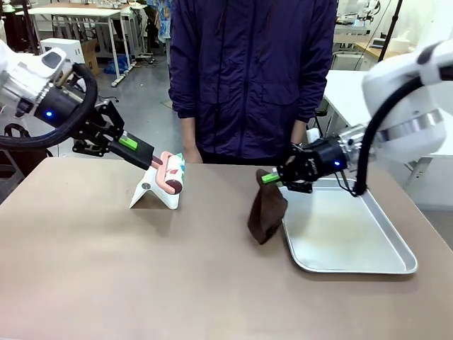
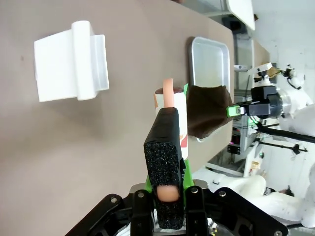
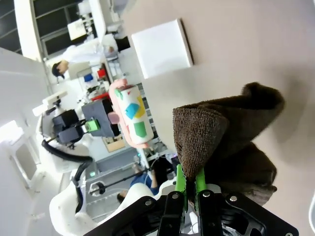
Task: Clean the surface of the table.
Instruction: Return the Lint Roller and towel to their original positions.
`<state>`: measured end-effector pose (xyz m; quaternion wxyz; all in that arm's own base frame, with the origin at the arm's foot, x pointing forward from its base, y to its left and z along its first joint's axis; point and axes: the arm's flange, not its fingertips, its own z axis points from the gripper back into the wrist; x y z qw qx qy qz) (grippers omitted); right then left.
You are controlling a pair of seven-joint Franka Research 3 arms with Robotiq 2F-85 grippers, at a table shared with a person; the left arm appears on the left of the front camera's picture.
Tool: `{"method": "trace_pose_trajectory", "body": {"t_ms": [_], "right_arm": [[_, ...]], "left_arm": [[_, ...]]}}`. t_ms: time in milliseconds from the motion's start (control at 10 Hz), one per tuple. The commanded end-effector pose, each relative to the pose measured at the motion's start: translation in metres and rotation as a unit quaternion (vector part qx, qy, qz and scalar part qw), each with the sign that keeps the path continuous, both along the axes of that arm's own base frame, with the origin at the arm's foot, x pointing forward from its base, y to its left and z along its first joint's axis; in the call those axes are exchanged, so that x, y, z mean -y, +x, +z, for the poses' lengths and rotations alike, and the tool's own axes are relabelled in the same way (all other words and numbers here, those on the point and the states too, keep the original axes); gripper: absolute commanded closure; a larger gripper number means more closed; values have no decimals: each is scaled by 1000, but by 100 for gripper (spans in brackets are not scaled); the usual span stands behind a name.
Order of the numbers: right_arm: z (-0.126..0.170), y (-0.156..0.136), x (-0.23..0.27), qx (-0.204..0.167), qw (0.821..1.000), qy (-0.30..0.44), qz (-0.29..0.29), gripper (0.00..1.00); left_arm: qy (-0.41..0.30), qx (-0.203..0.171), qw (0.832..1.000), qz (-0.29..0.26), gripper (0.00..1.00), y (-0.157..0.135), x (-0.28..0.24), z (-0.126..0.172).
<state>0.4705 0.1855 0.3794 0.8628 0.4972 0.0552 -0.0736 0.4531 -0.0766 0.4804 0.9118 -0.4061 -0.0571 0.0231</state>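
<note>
Table (image 1: 141, 283), brown and matte, spreads across the front view from near edge to the person (image 1: 251, 78) standing at its far side. On it sit a white stand (image 1: 152, 193) left of middle and a silver tray (image 1: 347, 234) at right. Above the stand, the left gripper (image 1: 152, 161) is clamped on a patterned lint roller (image 1: 173, 173). The right gripper (image 1: 272, 177) pinches a dark brown cloth (image 1: 267, 212) hanging at the tray's left rim.

Robotics lab, white workbenches (image 1: 85, 12), cardboard box (image 1: 90, 51), equipment behind
</note>
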Motion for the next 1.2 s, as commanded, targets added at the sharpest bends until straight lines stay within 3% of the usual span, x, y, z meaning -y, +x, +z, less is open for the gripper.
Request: {"method": "trace_pose_trajectory", "body": {"t_ms": [0,200,500,800,1100], "right_arm": [[-2,31,-23,-20,998,-46,-37,92],[-12,47,-35,-27,996,-69,-56,92],[-33,63,-39,-105,984,-138,-49,92],[-37,66,-48,-109,971,-208,-48,92],[-41,66,-52,-105,973,-204,-25,92]], "left_arm": [[47,-12,999,9,78,31,22,3],[78,-18,997,18,78,54,37,-6],[113,-25,993,21,78,73,53,-23],[151,-25,988,10,78,80,54,-37],[159,-28,987,23,78,87,50,-47]]}}
